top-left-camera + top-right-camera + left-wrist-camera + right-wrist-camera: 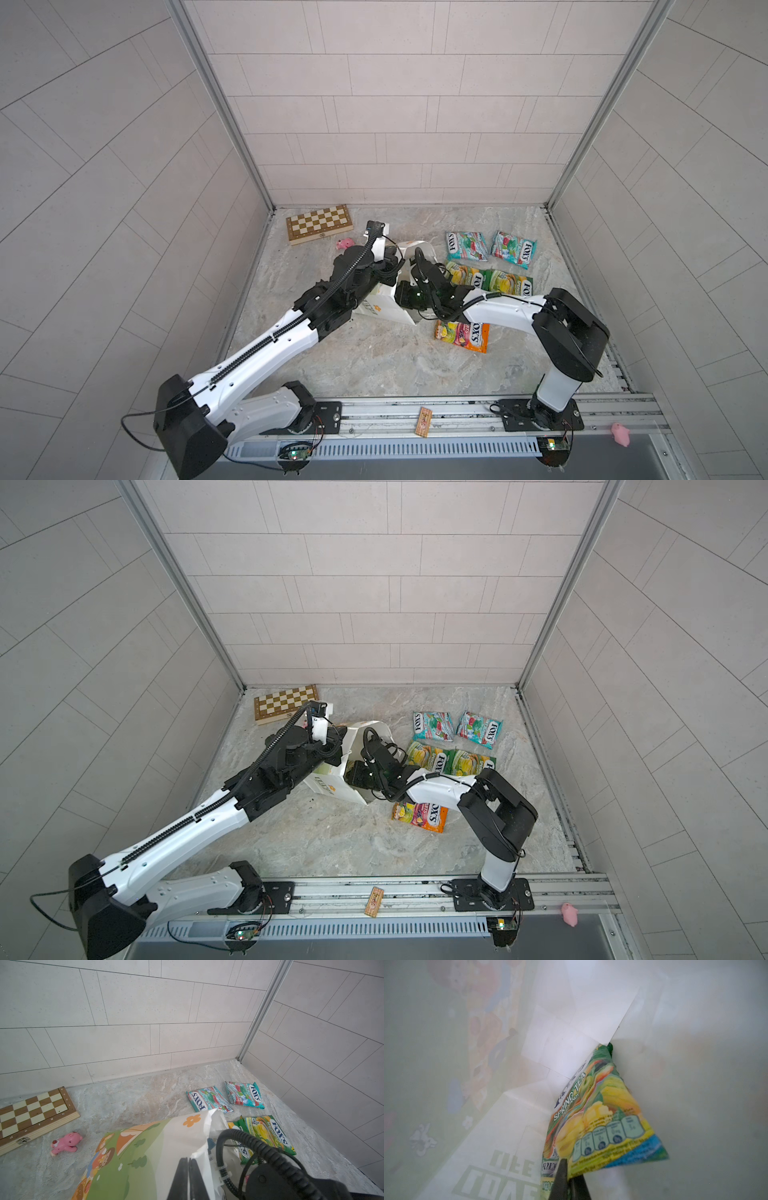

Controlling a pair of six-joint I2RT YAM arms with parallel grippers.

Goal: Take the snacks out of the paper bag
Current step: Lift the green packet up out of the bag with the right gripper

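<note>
Five snacks [465, 246] are lying toward the table's [374, 365] right edge; inside the paper bag [390, 313] mid-table, the right gripper [570, 1180] is pinching the sixth packet [602, 1115] while the left gripper [188, 1176] is clamping its rim; a straight pull-out seems due

Marbled tabletop [374, 365] with candy packets [466, 246], paper bag [392, 311], chessboard box [319, 223], pink toy [345, 243]

wooden chessboard box [319, 223] by the back wall — pink toy [345, 243] just beside it.
</note>
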